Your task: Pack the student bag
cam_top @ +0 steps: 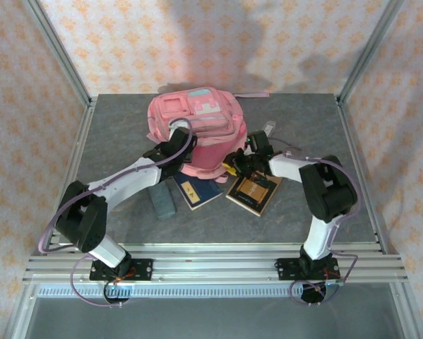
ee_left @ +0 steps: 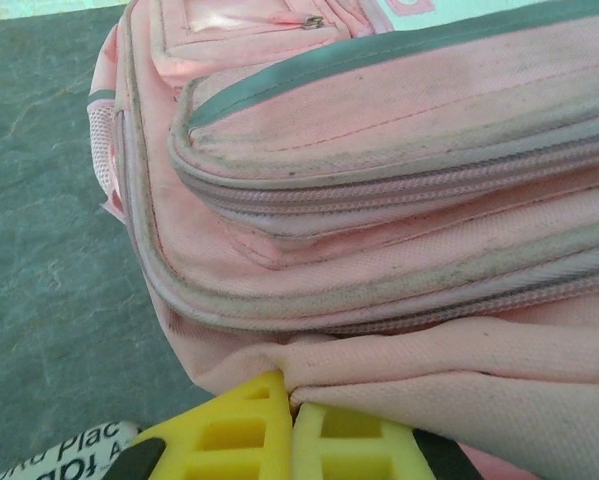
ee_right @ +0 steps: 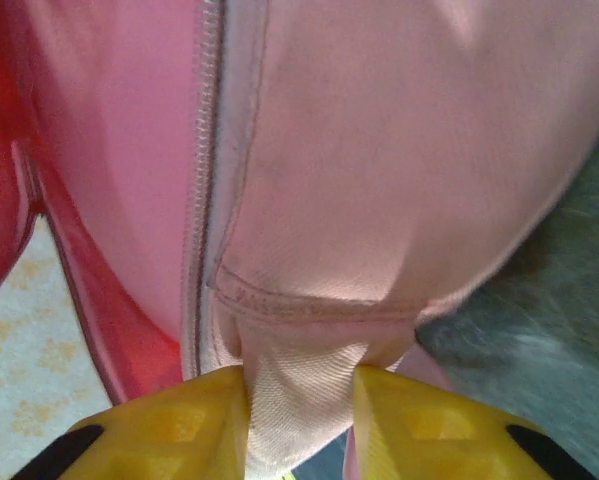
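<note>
As left gripper point(ee_left: 291, 398) and right gripper point(ee_right: 299, 395) pinch it, student bag point(cam_top: 197, 113) lies beyond.

A grey, stone-veined table point(cam_top: 112, 134) stands inside a patterned enclosure. Behind it rises the back wall point(cam_top: 197, 42), cream with orange floral motifs; matching side walls point(cam_top: 20, 106) flank the table. Aluminium posts point(cam_top: 59, 49) slant up from its far corners. Ribbed aluminium rails point(cam_top: 211, 265) run along its near edge. Soft shadows fall on the back wall.
</note>
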You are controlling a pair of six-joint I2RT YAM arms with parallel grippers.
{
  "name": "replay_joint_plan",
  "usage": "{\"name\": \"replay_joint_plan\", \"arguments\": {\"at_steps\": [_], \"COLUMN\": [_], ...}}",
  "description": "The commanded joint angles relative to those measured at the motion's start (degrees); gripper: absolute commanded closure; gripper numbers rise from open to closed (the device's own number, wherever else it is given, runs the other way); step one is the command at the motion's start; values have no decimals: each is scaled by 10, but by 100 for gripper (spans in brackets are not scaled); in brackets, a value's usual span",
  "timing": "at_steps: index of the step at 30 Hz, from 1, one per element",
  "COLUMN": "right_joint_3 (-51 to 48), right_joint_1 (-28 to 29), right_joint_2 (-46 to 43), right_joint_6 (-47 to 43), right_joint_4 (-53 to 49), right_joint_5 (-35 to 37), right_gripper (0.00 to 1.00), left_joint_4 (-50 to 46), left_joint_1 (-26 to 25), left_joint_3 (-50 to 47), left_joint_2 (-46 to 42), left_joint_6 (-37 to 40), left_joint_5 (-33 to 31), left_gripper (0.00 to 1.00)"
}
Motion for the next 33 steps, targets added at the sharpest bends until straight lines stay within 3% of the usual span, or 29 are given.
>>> {"name": "replay_joint_plan", "arguments": {"at_steps": [1,9,18,23,26,29,33], "right_joint_3": [45,132,279,288,271,235,152], "right_joint_1": [-2,-44,-58,-61,-65,-71,-81], "right_joint_2": [32,112,196,178,139,81,-21], "right_joint_6": [15,26,20,-18,-59,-99,-137], "right_joint_4": [26,19,-25,-67,-107,-147,-183], "right_joint_5": [17,64,73,81,98,124,181], "right_gripper": [74,86,86,77,66,61,58], "left_joint_4": [-27,-8,28,3,0,-3,-5], "left_joint_1": [-2,-11,-8,7,6,0,-16], "left_joint_3": [-19,-35,117,206,206,183,139], "left_joint_2": [-63,-70,104,179,176,152,105], "left_joint_6": [-47,-73,3,15,4,-8,-26], "left_joint_5": [18,75,-29,-45,-8,38,92], "left_gripper": [100,100,100,100,99,69,48]}}
